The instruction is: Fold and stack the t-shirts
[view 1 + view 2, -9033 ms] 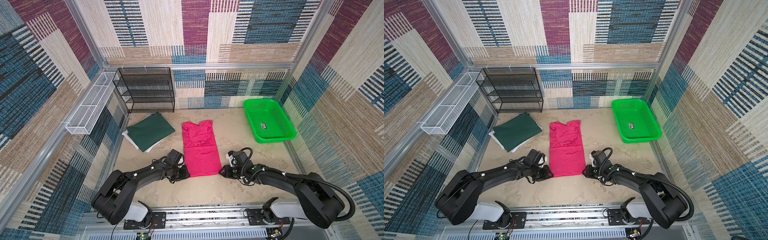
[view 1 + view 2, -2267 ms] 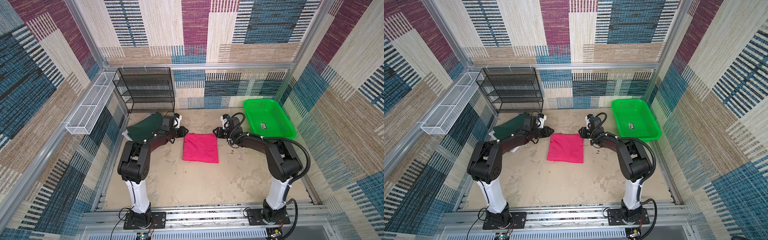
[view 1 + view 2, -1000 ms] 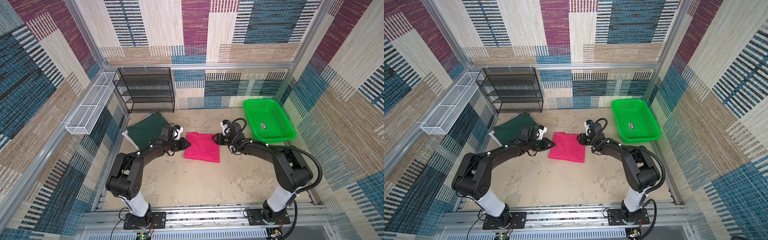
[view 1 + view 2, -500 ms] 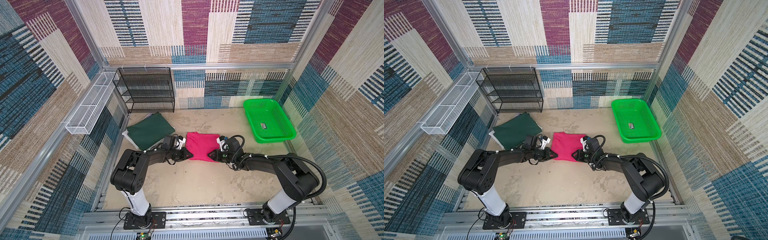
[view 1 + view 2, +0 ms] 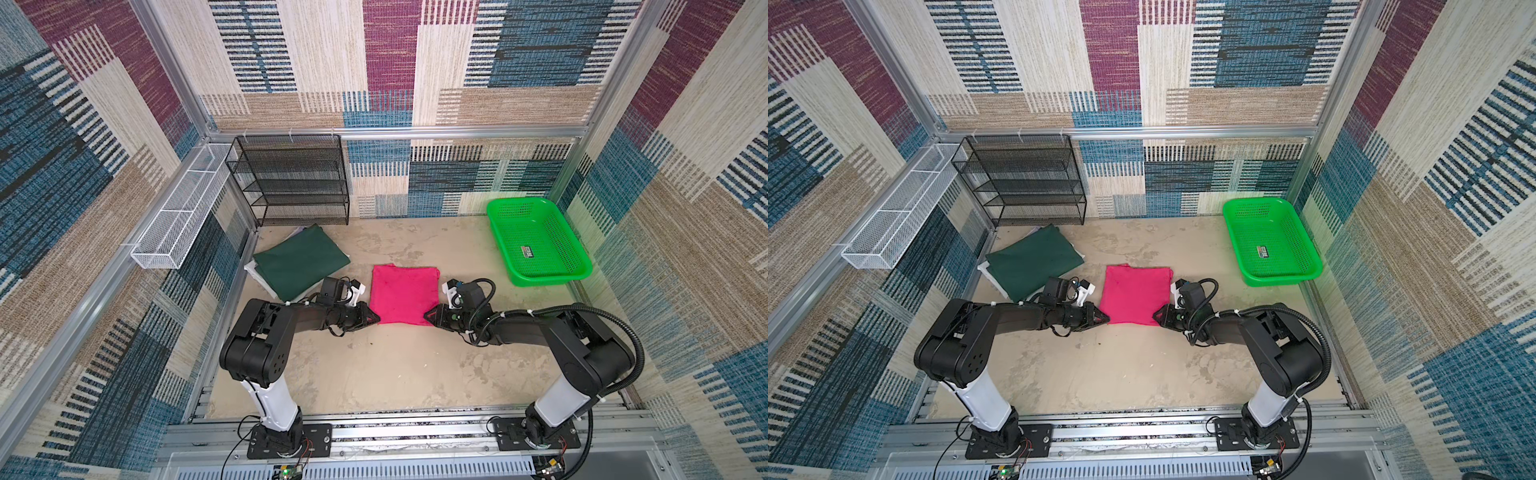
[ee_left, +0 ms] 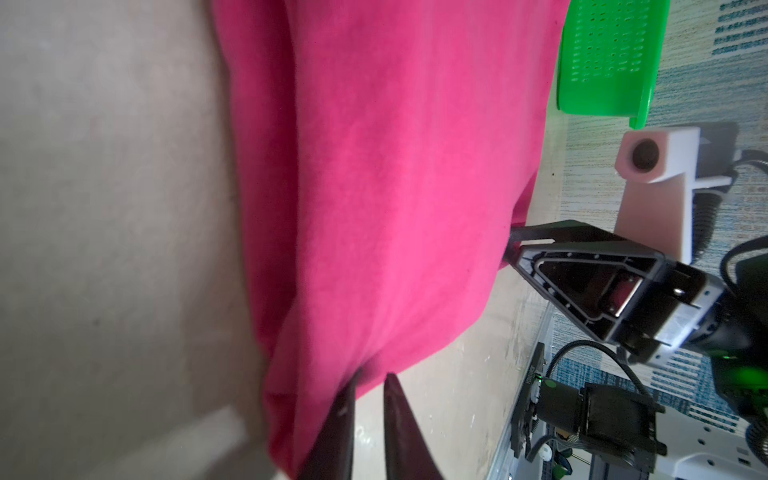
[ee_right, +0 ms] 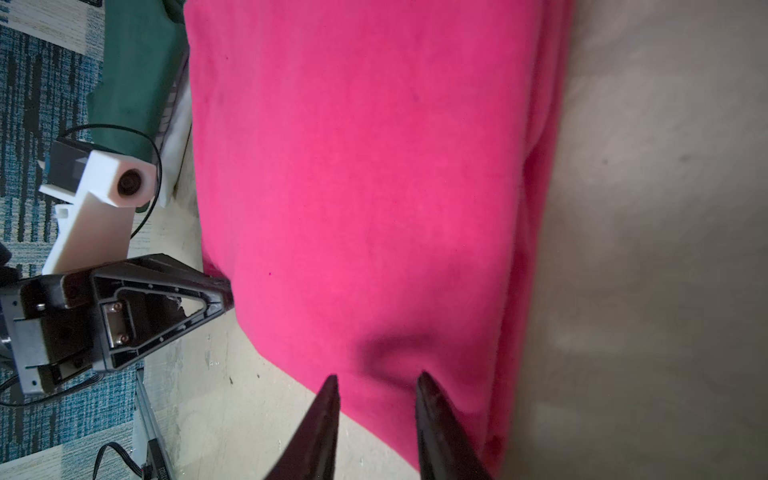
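the pink shirt, folded into a rectangle, lies flat mid-table, just right of the dark green shirt, which tops a pile with white cloth peeking out beneath. the left gripper sits at the pink shirt's near left corner, jaws almost together with the cloth edge pinched between them. the right gripper is at the near right corner, jaws plainly apart with cloth lying between them (a small pucker shows just past one fingertip); no firm clamp shows. both arms lie low along the table. the green basket stands back right, a black rack back left
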Available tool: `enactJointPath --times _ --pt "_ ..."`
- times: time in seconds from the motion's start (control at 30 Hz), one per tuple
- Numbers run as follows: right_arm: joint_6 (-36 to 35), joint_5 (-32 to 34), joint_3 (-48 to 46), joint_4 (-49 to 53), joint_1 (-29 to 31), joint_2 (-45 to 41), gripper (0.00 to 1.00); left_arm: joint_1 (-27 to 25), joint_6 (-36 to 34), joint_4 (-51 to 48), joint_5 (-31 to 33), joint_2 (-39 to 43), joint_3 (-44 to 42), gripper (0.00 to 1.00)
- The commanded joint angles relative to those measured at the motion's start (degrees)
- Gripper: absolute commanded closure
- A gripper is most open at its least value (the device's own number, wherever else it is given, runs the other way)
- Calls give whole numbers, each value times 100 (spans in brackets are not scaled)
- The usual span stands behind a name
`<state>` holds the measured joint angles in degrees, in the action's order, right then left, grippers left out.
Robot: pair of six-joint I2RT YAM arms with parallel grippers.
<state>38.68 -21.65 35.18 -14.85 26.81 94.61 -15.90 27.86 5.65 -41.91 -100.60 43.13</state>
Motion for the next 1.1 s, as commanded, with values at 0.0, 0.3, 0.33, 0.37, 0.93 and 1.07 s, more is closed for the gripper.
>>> enactJointPath --times 0.0,0.3,0.33,0.37,0.93,1.07 --pt "-129 491 -3 895 -22 -151 66 32 -185 -185 22 216 -47 83" --pt "-481 287 1084 1262 211 -432 65 35 199 324 -251 523 22 83" --pt "-487 176 1228 1212 285 -364 65 30 229 355 -306 448 62 84" --pt "-477 35 1365 1133 369 -247 65 28 263 428 -331 365 80 84" --pt "153 -717 1084 -140 927 821 66 35 177 380 -174 -183 -108 86" --pt "142 -621 904 -202 931 900 67 34 26 92 -73 -136 -43 86"
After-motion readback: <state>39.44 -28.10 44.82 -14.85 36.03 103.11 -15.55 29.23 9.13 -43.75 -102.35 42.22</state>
